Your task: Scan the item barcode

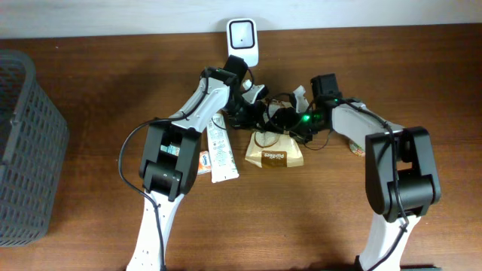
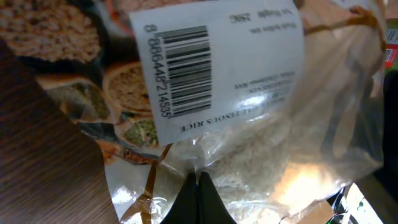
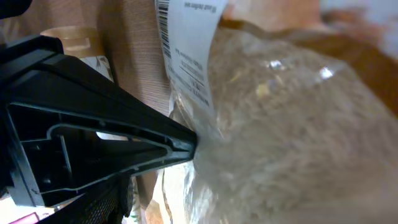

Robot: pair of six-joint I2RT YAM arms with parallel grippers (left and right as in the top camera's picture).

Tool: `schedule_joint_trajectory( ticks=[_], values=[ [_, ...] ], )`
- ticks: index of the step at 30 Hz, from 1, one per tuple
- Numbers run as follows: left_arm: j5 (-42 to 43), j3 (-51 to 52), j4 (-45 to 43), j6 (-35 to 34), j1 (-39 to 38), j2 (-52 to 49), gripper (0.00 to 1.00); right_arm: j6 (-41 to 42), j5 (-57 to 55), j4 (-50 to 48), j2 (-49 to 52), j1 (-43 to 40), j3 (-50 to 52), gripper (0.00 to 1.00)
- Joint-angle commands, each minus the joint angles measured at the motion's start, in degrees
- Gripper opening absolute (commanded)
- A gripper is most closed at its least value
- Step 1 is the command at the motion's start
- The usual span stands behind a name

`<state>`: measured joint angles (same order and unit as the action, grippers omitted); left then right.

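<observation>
Left gripper [image 2: 199,190]: jaws fully closed, pinching the clear film of the rice bag [image 2: 267,143].
Barcode [image 2: 183,71]: white label, sharp and unobstructed in my left wrist view, so it faces that arm.
Right gripper [image 1: 285,118]: I see 1 finger [image 3: 124,146], tip touching the bag [image 3: 280,137]. The other finger is out of frame, so I cannot tell how wide the jaws stand.
Bag position: between the 2 arms at table centre, near the back. Overhead it is partly hidden by the grippers.
Scanner [image 1: 242,39]: white unit at the back edge, just beyond the grippers.
Done: bag gripped, label exposed.
Left: I judge the label must be turned toward the scanner window. No read is confirmed.
</observation>
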<state>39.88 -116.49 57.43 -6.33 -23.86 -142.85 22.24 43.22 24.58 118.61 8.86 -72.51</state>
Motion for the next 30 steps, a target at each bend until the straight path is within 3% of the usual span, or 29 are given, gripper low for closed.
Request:
schedule_joint_trajectory(
  ticks=[1,4,8,11,14,20,21,22,24,25,26,28,30],
  values=[
    [-1.7,0.2,0.1,-0.5,-0.3,-2.6,0.0,5.5,-1.1,-2.4,6.5,2.8,1.8,0.65],
    [-1.7,0.2,0.1,-0.5,-0.3,-2.6,0.0,7.8,-0.3,-5.3,7.6,3.6,1.8,0.49],
    [-1.7,0.2,0.1,-0.5,-0.3,-2.6,0.0,9.8,-2.3,-6.9,7.6,5.3,1.8,0.19],
    [-1.5,-0.2,0.3,-0.5,-0.2,-2.5,0.0,9.7,-2.3,-7.1,7.6,5.2,1.8,0.04],
    [-3.5,-7.0,4.1,-0.3,1.4,-2.4,0.0,7.7,-0.1,-7.1,7.5,3.8,1.8,0.04],
    [-3.7,-39.1,19.0,0.4,11.2,-2.1,0.03,-1.4,14.2,-10.3,4.4,0.5,1.7,0.04],
    [-3.7,-41.5,19.4,0.4,13.6,-2.1,0.15,-3.3,18.0,-10.3,2.4,-0.3,1.7,0.04],
    [-3.7,-41.7,19.4,0.4,15.6,-2.1,0.33,-4.1,20.5,-10.3,0.5,-0.9,1.7,0.04],
    [-4.0,-41.7,19.6,0.4,18.7,-2.1,0.54,-5.2,25.4,-10.3,-4.2,-2.9,1.7,0.04],
    [-5.7,-41.7,19.6,0.4,21.7,-2.1,0.82,-5.1,29.8,-10.8,-7.8,-5.0,1.7,0.04],
    [-7.3,-41.7,19.7,0.4,23.2,-2.1,0.99,-4.8,34.5,-11.9,-10.3,-6.6,1.7,0.04],
    [-8.5,-41.7,19.8,0.4,25.4,-2.1,0.99,0.0,40.1,-16.1,-12.8,-8.7,1.7,0.04],
    [-8.5,-41.7,19.8,0.4,26.0,-2.1,0.99,13.6,40.8,-29.7,-13.4,-9.1,1.7,0.04]
  ],
)
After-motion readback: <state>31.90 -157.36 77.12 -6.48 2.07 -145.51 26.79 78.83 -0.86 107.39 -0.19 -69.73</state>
